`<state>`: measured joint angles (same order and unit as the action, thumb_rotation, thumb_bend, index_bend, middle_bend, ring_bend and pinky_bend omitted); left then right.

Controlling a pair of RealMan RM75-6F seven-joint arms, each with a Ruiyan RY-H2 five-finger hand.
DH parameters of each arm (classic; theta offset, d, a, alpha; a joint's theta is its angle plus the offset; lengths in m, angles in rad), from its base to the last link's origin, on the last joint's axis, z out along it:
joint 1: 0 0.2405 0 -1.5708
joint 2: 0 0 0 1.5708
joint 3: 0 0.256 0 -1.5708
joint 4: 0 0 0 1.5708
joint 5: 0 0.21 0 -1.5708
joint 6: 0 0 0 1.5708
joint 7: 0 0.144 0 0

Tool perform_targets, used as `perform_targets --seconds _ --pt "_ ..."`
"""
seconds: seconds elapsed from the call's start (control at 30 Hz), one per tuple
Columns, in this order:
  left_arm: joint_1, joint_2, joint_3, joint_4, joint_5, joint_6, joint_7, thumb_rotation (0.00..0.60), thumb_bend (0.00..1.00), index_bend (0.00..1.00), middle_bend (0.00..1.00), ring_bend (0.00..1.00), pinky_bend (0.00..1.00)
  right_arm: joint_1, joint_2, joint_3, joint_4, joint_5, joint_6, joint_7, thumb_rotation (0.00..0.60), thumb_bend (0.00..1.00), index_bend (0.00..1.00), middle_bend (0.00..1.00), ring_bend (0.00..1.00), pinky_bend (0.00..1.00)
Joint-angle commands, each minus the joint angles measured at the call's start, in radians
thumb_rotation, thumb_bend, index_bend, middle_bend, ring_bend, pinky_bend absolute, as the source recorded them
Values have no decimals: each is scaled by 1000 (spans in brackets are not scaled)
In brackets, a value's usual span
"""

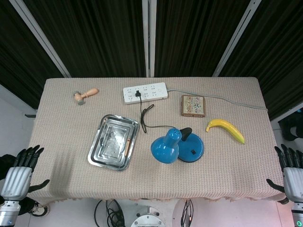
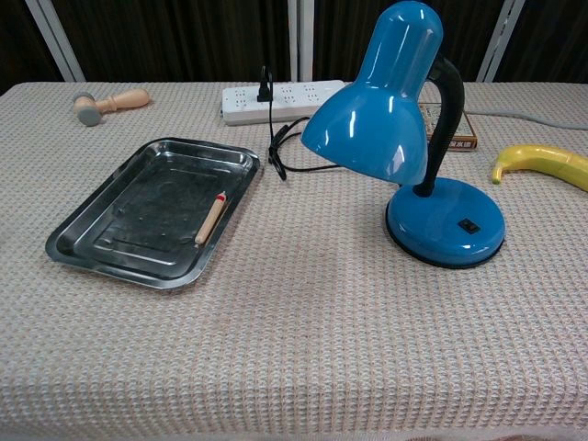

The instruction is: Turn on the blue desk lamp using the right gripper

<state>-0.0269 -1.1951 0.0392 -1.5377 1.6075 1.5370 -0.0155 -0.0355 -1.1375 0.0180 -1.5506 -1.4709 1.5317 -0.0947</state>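
Observation:
The blue desk lamp (image 1: pixel 176 145) stands right of the table's middle, its shade (image 2: pixel 377 101) tilted toward the front left and its round base (image 2: pixel 446 221) carrying a small black switch (image 2: pixel 469 224). Its black cord runs back to a white power strip (image 1: pixel 145 92). My right hand (image 1: pixel 292 171) hangs off the table's front right corner, fingers spread, holding nothing, well away from the lamp. Off the front left corner is my left hand (image 1: pixel 20 171), likewise spread and holding nothing. Neither hand shows in the chest view.
A steel tray (image 1: pixel 113 141) holding a small pencil-like stick (image 2: pixel 210 218) lies left of the lamp. A banana (image 1: pixel 225 128) lies to the lamp's right, a patterned box (image 1: pixel 193 105) behind it. A small wooden mallet (image 1: pixel 85 96) lies at the back left.

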Motion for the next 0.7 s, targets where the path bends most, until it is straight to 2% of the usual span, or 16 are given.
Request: perform_targets --seconds 0.03,0.3,0.7 --pt "-1 -4 1 4 -1 -4 -6 600 0 67 7 0 0 0 -5 1 11 0 -4 17 600 0 0 0 0 0" --pt "1 -8 8 1 11 0 -3 600 0 66 6 0 0 4 -7 3 24 -14 -5 43 600 0 0 0 0 0" --pt "-2 -16 5 38 -7 -15 -51 600 0 66 6 0 0 28 -6 3 -11 -48 -21 0 600 0 0 0 0 0"
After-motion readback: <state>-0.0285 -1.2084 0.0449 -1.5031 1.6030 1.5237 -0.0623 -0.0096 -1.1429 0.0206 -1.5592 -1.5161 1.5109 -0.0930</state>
